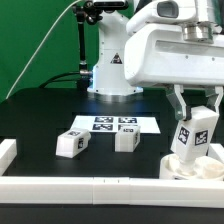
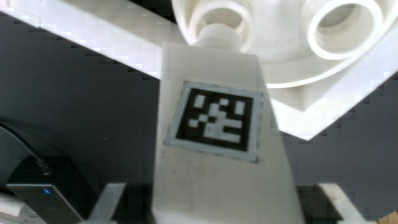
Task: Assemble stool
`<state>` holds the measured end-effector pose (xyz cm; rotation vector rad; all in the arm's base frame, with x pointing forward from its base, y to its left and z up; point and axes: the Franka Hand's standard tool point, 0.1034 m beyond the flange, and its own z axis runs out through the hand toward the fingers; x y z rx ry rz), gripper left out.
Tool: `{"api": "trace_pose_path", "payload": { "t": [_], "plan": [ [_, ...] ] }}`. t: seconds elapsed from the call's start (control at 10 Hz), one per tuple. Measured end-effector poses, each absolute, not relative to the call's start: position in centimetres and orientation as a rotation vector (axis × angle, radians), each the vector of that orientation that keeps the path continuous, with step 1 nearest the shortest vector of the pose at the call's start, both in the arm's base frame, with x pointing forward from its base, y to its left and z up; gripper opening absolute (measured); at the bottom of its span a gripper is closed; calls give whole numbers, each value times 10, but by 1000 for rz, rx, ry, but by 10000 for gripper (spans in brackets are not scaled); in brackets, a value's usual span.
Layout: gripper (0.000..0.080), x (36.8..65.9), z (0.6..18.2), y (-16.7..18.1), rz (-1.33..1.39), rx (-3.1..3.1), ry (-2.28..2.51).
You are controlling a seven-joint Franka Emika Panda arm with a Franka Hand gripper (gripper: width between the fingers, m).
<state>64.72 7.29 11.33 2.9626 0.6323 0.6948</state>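
My gripper point(image 1: 197, 118) is shut on a white stool leg point(image 1: 198, 130) with a black-and-white tag. It holds the leg slightly tilted over the round white seat point(image 1: 196, 166) at the front of the exterior view's right. In the wrist view the leg point(image 2: 217, 110) fills the middle between my fingers point(image 2: 111, 200). Its narrow far end meets a round socket of the seat point(image 2: 338, 30). Two more legs point(image 1: 71, 142) point(image 1: 126, 140) lie loose on the dark table.
The marker board point(image 1: 113, 124) lies flat behind the two loose legs. A long white rail point(image 1: 90, 187) runs along the front edge and another piece point(image 1: 6, 153) stands at the exterior view's left. The arm's base point(image 1: 112, 60) stands at the back.
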Motion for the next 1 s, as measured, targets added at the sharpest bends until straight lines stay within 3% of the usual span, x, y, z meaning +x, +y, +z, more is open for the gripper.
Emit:
{"api": "trace_pose_path", "payload": {
  "t": [1.0],
  "plan": [
    [327, 639, 92, 74, 664, 2973, 637]
  ]
}}
